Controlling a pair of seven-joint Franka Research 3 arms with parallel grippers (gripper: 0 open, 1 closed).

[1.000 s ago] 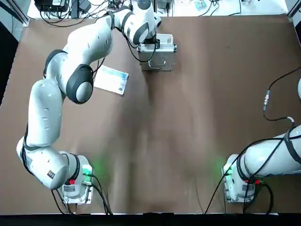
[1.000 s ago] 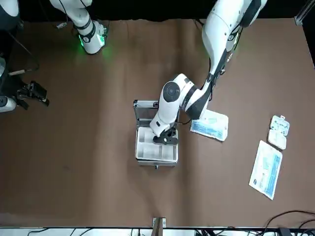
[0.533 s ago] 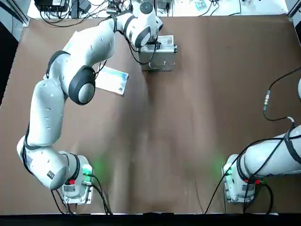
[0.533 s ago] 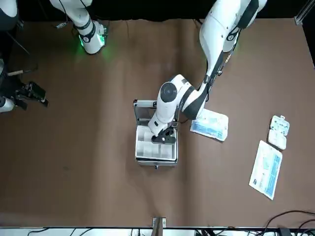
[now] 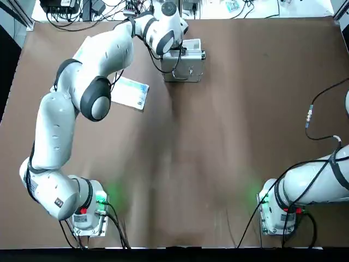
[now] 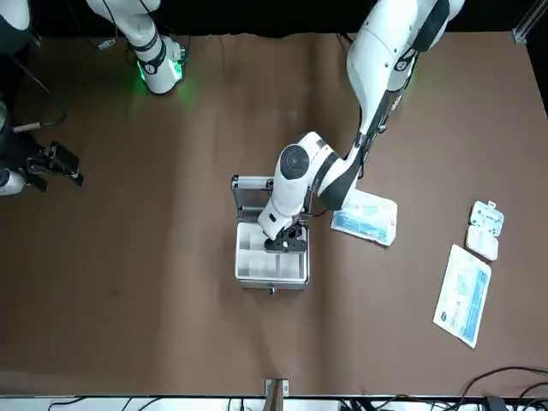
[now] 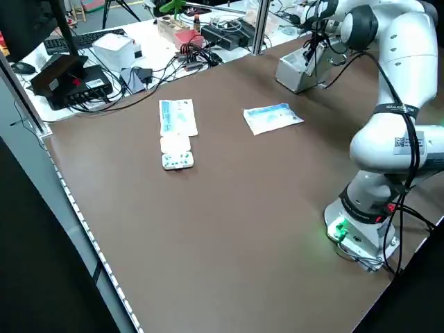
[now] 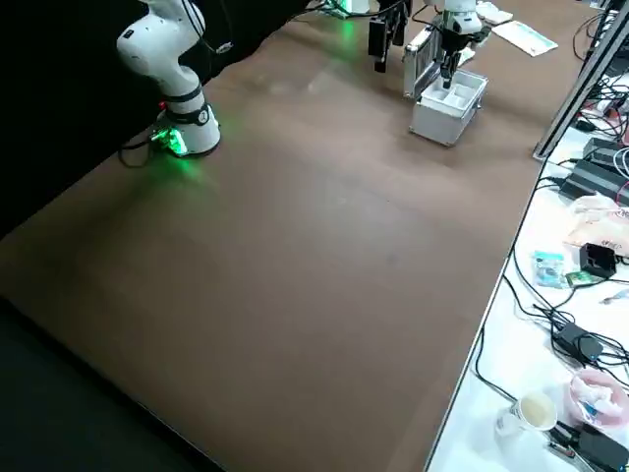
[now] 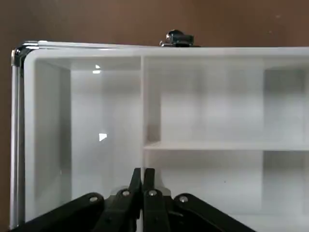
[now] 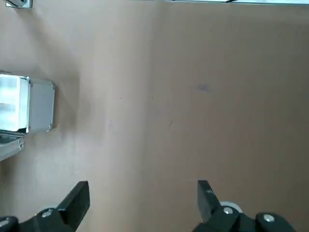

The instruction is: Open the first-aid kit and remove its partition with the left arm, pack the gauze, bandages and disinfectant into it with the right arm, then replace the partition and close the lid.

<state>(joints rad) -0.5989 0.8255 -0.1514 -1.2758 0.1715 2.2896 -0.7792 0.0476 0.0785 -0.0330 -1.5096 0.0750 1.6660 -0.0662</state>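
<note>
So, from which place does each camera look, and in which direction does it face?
Top: overhead, looking down; both arms.
Front: across the table, facing the robot; both arms.
Left side: raised, looking diagonally down; one arm.
Right side: raised, looking diagonally down; parts of both arms.
Left wrist: into the case; left claw.
Right wrist: at the table; right claw.
Front and left wrist share the case's compartments.

This looks like a robotics lab or workshop bench: robot arms (image 5: 52,131) are bolted along the six-o'clock edge of a brown-covered table (image 5: 218,109) in the overhead view, and at twelve o'clock a white worktop (image 5: 297,8) carries tangled cables. From the left side, a keyboard (image 7: 84,39) sits toward eleven o'clock, near metal frame posts (image 7: 261,26).
</note>
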